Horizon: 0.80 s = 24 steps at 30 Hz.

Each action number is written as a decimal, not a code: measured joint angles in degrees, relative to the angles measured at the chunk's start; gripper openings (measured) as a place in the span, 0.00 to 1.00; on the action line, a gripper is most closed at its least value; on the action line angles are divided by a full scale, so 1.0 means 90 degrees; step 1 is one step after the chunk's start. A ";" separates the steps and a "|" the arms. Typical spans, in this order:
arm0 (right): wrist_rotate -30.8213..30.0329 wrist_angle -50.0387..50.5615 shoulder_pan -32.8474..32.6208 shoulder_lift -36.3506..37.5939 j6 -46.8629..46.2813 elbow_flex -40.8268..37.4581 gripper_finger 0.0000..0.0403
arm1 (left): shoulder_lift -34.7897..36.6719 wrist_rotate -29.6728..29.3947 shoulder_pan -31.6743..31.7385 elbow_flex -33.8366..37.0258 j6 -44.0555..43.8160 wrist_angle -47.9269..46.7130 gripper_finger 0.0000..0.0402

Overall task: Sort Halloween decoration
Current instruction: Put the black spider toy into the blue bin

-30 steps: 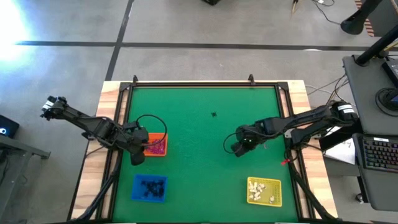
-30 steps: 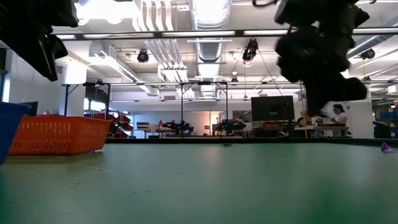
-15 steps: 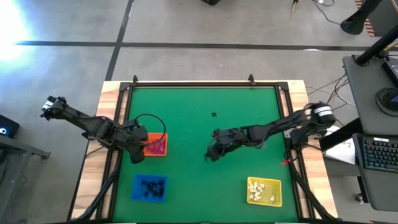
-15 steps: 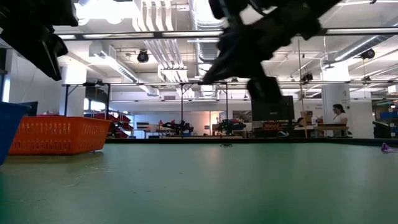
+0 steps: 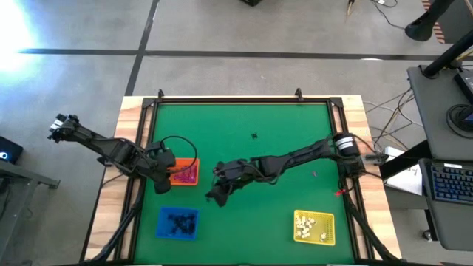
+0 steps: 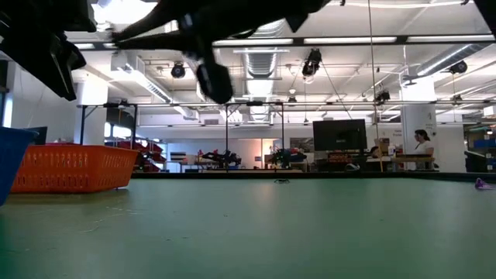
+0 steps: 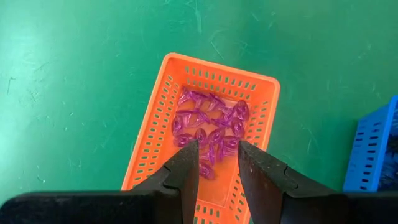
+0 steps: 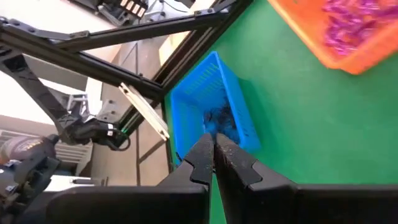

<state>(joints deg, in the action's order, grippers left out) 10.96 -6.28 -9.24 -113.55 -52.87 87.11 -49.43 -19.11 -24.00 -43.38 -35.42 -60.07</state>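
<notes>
**Right arm stretched across the green counter, left one parked over the orange tray**

The right gripper is reaching far over the counter, sitting between the orange tray and the blue tray, a bit to the blue tray's upper right in the high view. Its jaws are pressed together. Can't tell from the wrist view whether there's anything pinched between them; it's too small to make out. That wrist view looks straight at the blue tray with the black trinkets piled inside.

The left gripper hangs over the near edge of the orange tray, jaws parted with nothing in them. Through the gap you see the purple trinkets clumped in the middle of that tray.

White trinkets are in the yellow tray at the front right corner. One black trinket lies alone out on the counter toward the back, well apart from all the trays. There's also a tiny pinkish bit on the mat near the right arm.
</notes>
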 joint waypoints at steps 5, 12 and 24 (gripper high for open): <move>0.0097 0.0009 -0.0072 -0.0932 -0.0002 0.0975 0.02 | 0.0027 -0.0136 0.0001 0.0000 0.0000 -0.0033 0.23; 0.0503 -0.0003 -0.0254 -0.2026 -0.0003 0.2437 0.02 | 0.0168 -0.0168 0.0000 0.0000 0.0028 -0.0190 0.23; 0.0787 0.1321 -0.0349 -0.3016 0.0377 0.3634 0.02 | 0.0487 -0.0168 0.0000 0.0000 0.0046 -0.0270 0.23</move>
<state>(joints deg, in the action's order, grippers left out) 18.04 5.61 -12.38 -140.69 -49.48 119.81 -45.05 -20.62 -24.00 -43.38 -35.00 -62.50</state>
